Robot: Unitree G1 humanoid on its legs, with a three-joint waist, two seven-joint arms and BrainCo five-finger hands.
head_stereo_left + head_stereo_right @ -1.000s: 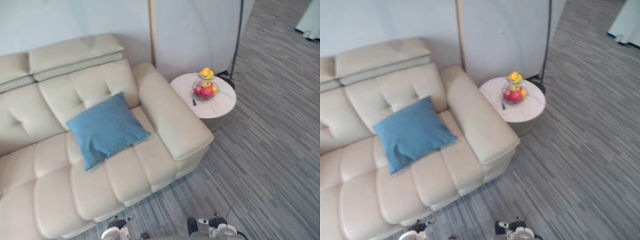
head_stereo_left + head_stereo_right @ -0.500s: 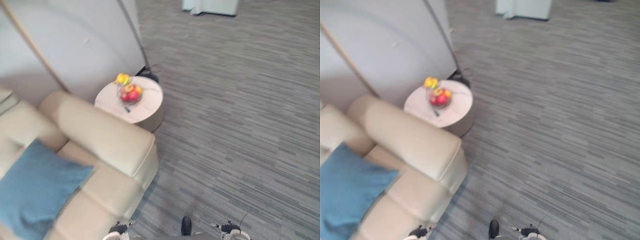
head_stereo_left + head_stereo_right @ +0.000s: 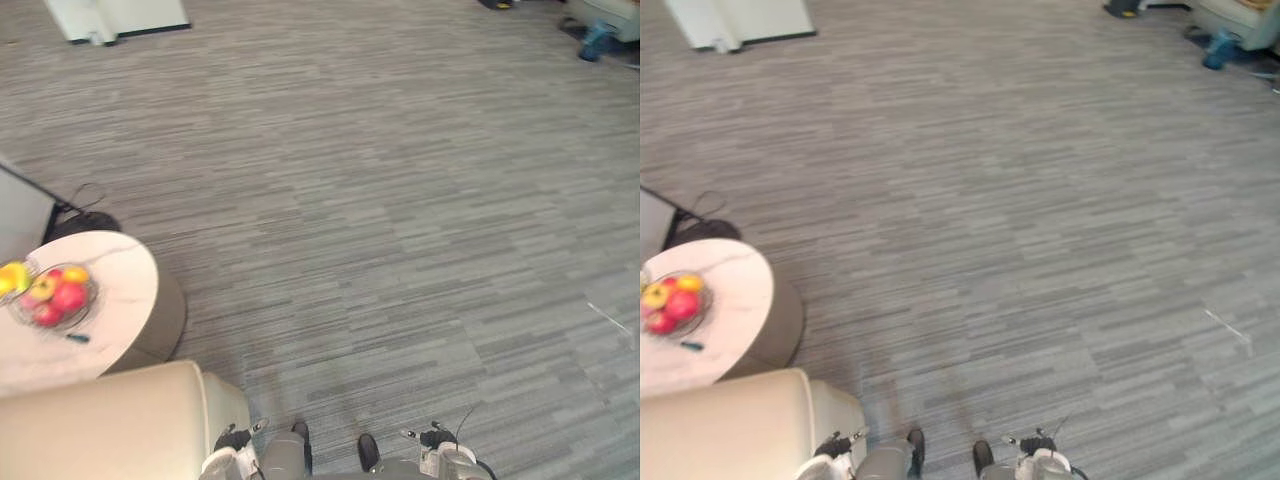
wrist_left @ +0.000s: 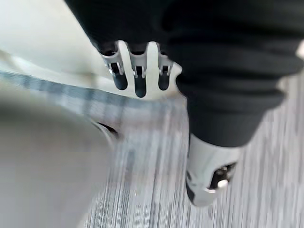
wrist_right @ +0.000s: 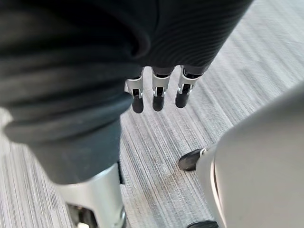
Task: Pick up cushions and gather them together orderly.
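The left hand [image 4: 137,71] hangs with its fingers straight and relaxed, holding nothing. Just past its fingertips is the cream side of a sofa [image 3: 100,430], whose padded arm sits right beside this hand. The right hand [image 5: 158,92] also hangs with straight, loose fingers, holding nothing. Below it is grey striped carpet floor [image 3: 400,200].

Beyond the sofa arm, further out on the left hand's side, stands a small round pale surface [image 3: 125,285]. It carries a wire fruit bowl [image 3: 50,297] of red and yellow fruit, with a small dark object [image 3: 78,338] lying near the bowl. A dark round base [image 3: 85,224] rests on the carpet just behind it. Well away ahead of both hands, open carpet reaches a white unit [image 3: 115,15] on the far left and a blue object [image 3: 597,40] on the far right
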